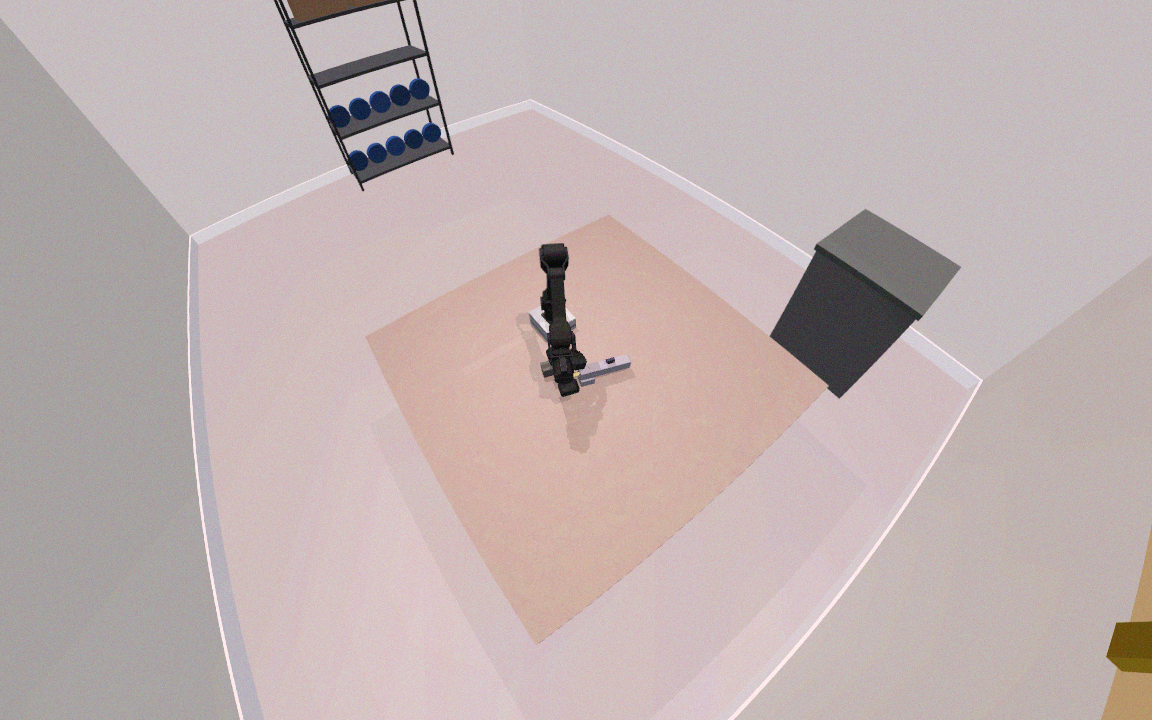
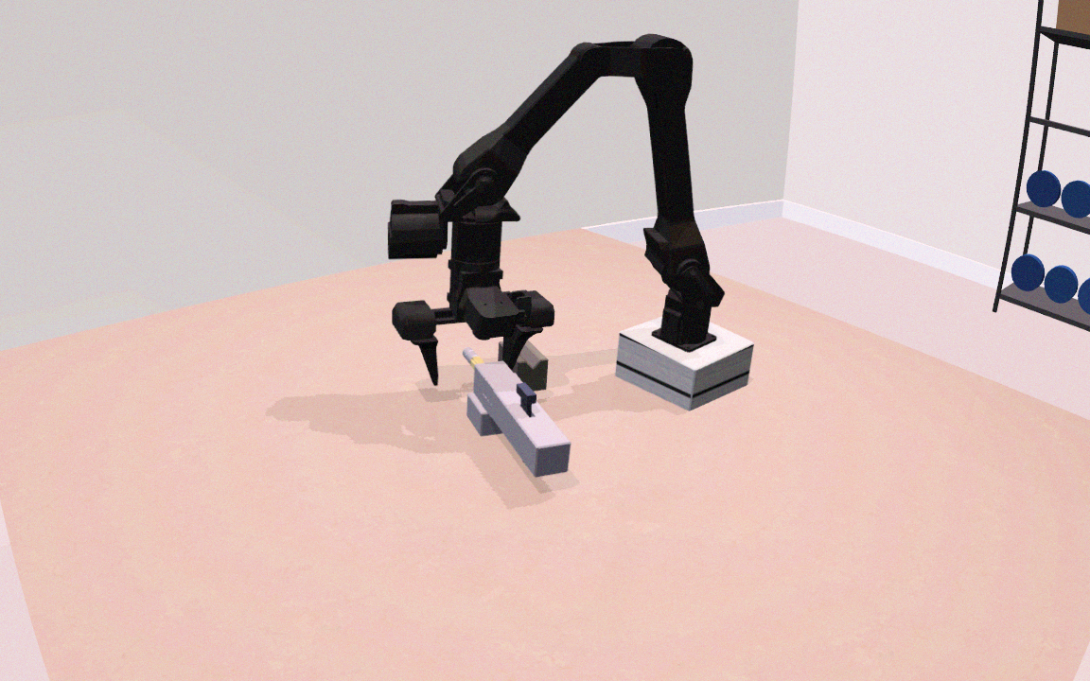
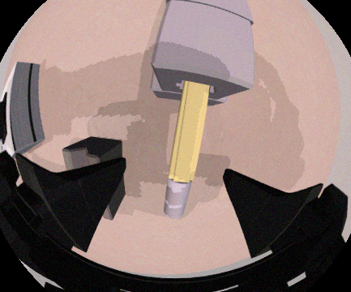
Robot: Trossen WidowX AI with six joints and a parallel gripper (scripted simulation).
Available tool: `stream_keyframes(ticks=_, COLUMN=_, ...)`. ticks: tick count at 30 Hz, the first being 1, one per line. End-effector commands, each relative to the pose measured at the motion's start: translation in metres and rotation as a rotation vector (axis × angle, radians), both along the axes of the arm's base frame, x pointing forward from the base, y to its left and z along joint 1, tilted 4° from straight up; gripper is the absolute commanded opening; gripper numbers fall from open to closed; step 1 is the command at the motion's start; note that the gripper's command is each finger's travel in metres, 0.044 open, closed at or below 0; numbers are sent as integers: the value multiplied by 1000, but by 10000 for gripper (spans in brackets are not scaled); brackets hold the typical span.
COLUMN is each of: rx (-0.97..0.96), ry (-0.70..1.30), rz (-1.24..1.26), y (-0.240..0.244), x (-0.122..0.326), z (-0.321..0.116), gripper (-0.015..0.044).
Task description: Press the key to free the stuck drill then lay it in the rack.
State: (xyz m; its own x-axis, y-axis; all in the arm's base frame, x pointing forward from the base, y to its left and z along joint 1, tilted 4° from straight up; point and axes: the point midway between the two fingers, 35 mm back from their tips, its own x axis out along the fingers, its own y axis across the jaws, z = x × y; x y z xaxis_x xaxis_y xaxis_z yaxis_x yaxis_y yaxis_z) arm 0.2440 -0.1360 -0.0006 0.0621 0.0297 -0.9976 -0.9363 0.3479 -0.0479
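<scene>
The lilac-grey housing [image 1: 619, 363] [image 2: 545, 429] [image 3: 207, 36] lies along the mat on a small foot. The yellow drill [image 2: 476, 361] [image 3: 189, 130] sticks out of its end, with a grey shank at its outer tip; its inner part is hidden. The dark blue key [image 1: 610, 360] [image 2: 524, 392] stands up from the housing's top. The grey notched rack [image 1: 547, 368] [image 2: 536, 373] [image 3: 106, 148] stands beside the drill, towards the arm's base, with nothing seen in it. My gripper [image 2: 474, 375] [image 3: 176, 169] is open and empty, pointing down, with its fingers apart on either side of the drill's line.
The arm's striped base block [image 1: 538, 322] [image 2: 655, 376] [image 3: 21, 105] is beyond the rack. A shelf unit [image 1: 370, 67] [image 2: 1082, 228] with blue discs stands by a wall. A tall dark cabinet [image 1: 840, 313] stands at the mat's corner.
</scene>
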Motion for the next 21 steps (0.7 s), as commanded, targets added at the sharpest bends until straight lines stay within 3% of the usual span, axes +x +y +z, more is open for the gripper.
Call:
stream_keyframes(ticks=1, rx=5, ry=0, rz=-3, y=3, x=1, z=-1, gripper=440)
stream_keyframes(ticks=17, rx=6, ry=0, rz=-3, y=9, x=4, z=-3, gripper=440)
stream_keyframes(ticks=21, rx=0, ry=0, rz=-1, y=7, x=3, z=-2, gripper=335)
